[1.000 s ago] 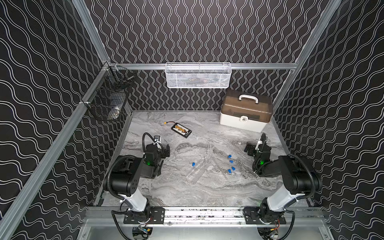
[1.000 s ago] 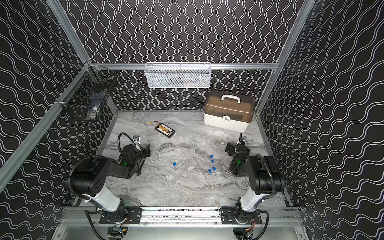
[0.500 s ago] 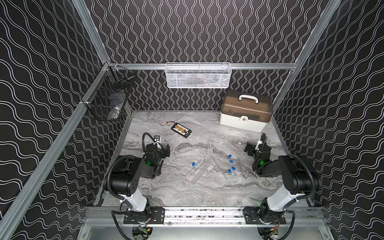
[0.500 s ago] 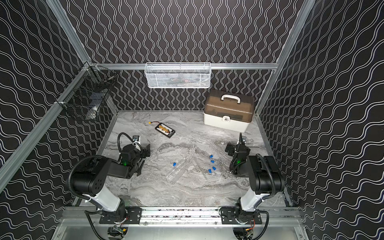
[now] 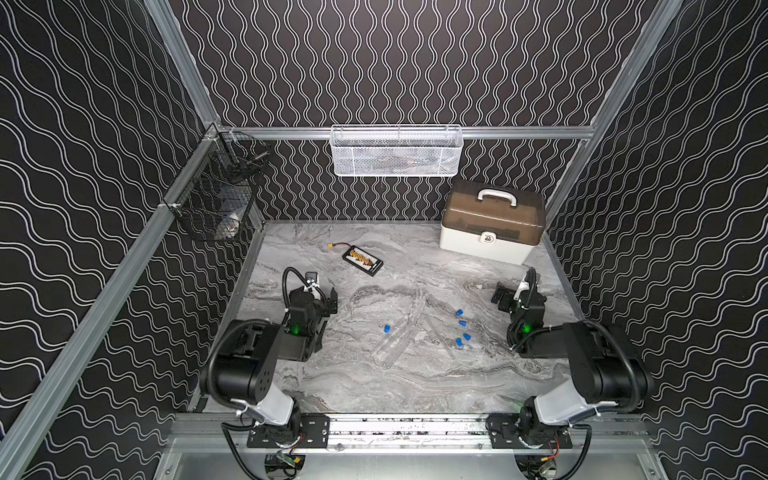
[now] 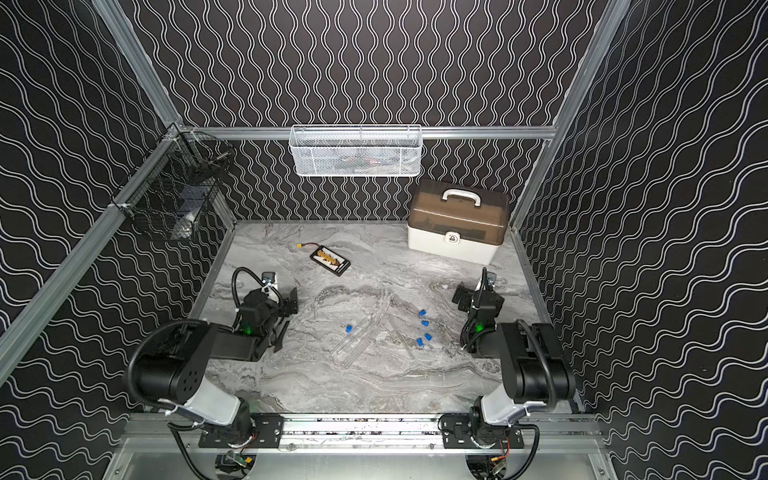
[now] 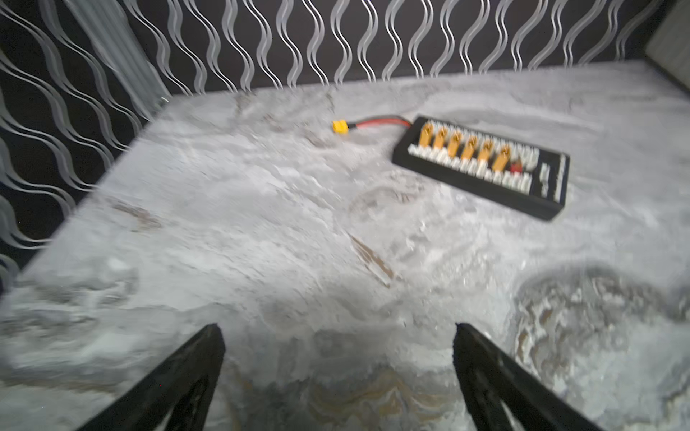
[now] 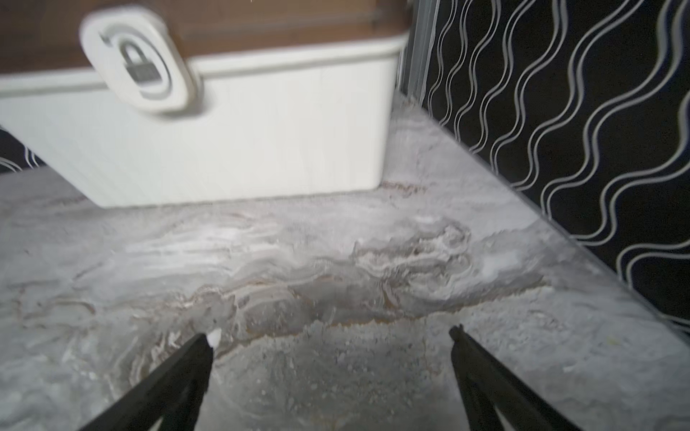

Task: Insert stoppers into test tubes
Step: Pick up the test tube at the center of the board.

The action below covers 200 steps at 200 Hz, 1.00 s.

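Several blue stoppers lie on the marble table in both top views: one (image 5: 387, 328) left of the tubes, and a loose group (image 5: 462, 323) (image 6: 424, 322) to their right. Clear test tubes (image 5: 392, 343) (image 6: 354, 345) lie flat mid-table, faint against the marble. My left gripper (image 5: 326, 318) (image 7: 338, 328) is rising above the table at the left, open and empty, well left of the tubes. At the right my right gripper (image 5: 513, 291) (image 8: 330, 332) is also open and empty, apart from the stoppers. Neither wrist view shows stoppers or tubes.
A black-and-yellow battery board (image 5: 362, 260) (image 7: 481, 164) with a yellow connector lies at the back centre. A white toolbox with a brown lid (image 5: 492, 226) (image 8: 224, 141) stands back right. A white mesh basket (image 5: 397, 151) and a black wire basket (image 5: 216, 203) hang on the walls.
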Each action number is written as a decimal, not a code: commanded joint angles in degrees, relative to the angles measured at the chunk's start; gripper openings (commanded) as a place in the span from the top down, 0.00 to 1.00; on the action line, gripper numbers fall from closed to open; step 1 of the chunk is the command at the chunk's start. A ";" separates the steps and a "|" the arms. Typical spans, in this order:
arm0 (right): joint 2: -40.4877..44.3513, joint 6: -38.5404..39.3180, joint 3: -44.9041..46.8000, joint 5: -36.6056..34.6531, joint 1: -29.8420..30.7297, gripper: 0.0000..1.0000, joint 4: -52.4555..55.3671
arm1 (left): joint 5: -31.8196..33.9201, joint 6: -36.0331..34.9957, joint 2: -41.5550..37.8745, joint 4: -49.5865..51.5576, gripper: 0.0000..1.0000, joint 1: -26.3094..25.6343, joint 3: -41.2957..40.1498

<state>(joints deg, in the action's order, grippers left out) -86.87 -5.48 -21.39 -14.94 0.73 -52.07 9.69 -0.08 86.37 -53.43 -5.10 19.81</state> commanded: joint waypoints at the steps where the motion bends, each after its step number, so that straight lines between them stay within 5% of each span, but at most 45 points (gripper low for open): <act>1: 4.15 1.09 -3.13 -3.22 1.60 0.01 8.98 | 6.54 -1.65 -5.73 7.46 0.01 -2.03 2.75; 27: 7.83 -0.76 -5.55 -4.91 3.88 0.01 14.12 | 4.08 4.97 -10.82 20.01 0.01 -2.93 8.74; 66: 13.83 -12.82 -12.92 -1.69 4.24 0.01 36.08 | -9.24 13.17 -11.52 37.74 0.01 -2.99 19.30; 106: 14.80 -18.67 -20.10 9.45 4.43 0.01 53.22 | -18.99 17.25 -11.59 46.40 0.04 -4.34 24.13; 135: 15.73 -19.32 -21.59 15.58 5.96 0.01 59.18 | -19.07 17.30 -11.85 56.29 0.07 -8.51 28.14; 200: 18.54 -20.15 -20.81 17.75 10.74 0.01 66.15 | -12.92 15.50 -9.99 80.65 0.17 -22.23 39.64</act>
<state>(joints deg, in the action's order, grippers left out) -69.38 -23.62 -42.44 0.95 11.00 10.07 -5.91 15.40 75.83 15.29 -24.32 56.90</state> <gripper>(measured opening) 0.993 0.845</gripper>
